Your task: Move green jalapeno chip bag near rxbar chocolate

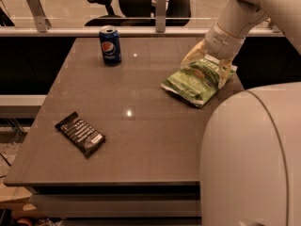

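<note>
The green jalapeno chip bag [194, 82] lies flat on the right side of the brown table [150, 107]. My gripper [205, 66] comes down from the upper right onto the bag's far end. It is open, with one pale finger [190, 57] to the left of the bag's top edge and the other [223, 74] to the right. The bag rests on the table. The rxbar chocolate [80, 133], a flat black bar with white text, lies near the front left, far from the bag.
A blue Pepsi can [110, 45] stands upright at the back left. My white body [251, 159] fills the lower right and hides the table's front right corner. A railing and office chairs stand behind the far edge.
</note>
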Motion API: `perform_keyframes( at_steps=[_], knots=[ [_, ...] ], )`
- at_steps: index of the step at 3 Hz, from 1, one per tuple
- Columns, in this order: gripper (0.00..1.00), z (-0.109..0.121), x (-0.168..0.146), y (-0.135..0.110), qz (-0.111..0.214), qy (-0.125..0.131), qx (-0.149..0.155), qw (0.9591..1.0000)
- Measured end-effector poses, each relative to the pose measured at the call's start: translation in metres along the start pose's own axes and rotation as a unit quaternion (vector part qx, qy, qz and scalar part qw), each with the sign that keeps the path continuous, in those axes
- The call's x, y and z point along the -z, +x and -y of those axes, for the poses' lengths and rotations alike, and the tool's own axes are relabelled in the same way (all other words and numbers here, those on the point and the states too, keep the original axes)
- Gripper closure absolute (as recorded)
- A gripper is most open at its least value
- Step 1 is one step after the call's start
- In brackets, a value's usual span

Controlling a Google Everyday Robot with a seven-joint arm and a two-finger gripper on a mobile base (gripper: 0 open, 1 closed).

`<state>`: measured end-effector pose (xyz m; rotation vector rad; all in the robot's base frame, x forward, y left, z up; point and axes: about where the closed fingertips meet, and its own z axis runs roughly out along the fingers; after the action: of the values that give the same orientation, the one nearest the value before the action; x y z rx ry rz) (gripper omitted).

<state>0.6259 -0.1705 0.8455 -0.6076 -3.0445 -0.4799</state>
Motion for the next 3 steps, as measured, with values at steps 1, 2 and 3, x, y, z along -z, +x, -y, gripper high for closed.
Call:
perform_keyframes(
  at_steps=[1, 2, 3],
  knots=[
    [0.52, -0.0035, -0.004, -0.0002, -0.002, -0.004, 0.006, 1.0],
    [0.75, -0.0064, -0.0055, 0.0005, -0.003, -0.007, 0.009, 0.9999],
    [0.97, -0.0079, -0.0054, 0.0013, -0.002, -0.008, 0.009, 0.9999]
  ],
)
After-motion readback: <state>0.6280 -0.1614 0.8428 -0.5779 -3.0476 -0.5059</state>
